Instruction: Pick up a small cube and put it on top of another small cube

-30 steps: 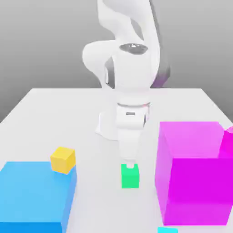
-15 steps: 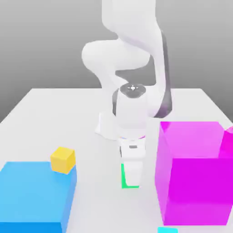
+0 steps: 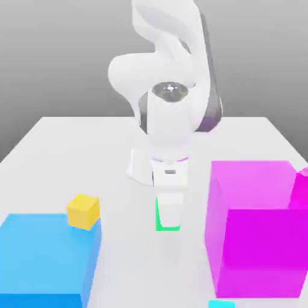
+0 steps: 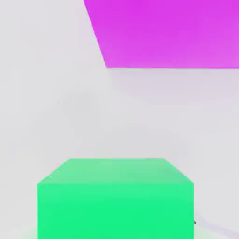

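We see one white robot arm (image 3: 171, 117) over one pale surface (image 3: 129, 252), its base near the middle of the far edge. The arm's one gripper (image 3: 170, 210) is closed on one green cube (image 3: 159, 219), holding it between the two big blocks. We count one blue block (image 3: 48, 258), low and wide, at the exterior view's left, and one tall magenta block (image 3: 258, 240) at the exterior view's right. One yellow cube (image 3: 83, 212) shows at the blue block's far corner, on the side toward the green cube. We find one cyan cube (image 3: 221, 304) nearest us, beside the magenta block's near side and partly cut off. One smaller magenta shape (image 3: 302, 189) overlaps the magenta block at the exterior view's right; we cannot tell what it is. In the hand view, the green cube is close up, apart from the magenta block.
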### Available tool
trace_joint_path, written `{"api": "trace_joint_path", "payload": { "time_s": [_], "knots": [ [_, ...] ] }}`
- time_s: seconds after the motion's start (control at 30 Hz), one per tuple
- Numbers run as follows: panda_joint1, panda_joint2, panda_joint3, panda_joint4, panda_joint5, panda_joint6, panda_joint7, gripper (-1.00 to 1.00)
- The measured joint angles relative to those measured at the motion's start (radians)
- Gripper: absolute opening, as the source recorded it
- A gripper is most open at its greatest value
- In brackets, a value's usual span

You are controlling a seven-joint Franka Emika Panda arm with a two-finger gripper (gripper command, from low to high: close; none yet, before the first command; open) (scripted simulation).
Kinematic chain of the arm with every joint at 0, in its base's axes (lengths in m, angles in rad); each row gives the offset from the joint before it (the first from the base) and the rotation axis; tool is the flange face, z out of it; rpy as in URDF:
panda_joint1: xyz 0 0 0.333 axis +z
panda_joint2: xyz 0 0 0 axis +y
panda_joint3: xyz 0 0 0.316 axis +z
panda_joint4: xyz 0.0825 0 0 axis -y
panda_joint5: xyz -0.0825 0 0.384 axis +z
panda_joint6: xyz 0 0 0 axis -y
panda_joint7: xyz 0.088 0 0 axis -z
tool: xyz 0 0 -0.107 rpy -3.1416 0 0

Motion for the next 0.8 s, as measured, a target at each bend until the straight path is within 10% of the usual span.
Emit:
{"api": "trace_joint_path", "payload": {
  "time_s": [0.67,0.7,0.8],
  "knots": [
    [0.013,0.387,0.131,0.634,-0.002,-0.221,-0.640,-1.00],
    [0.009,0.421,0.136,0.637,-0.006,-0.190,-0.639,1.00],
    [0.009,0.421,0.136,0.637,-0.006,-0.190,-0.639,1.00]
  ]
}}
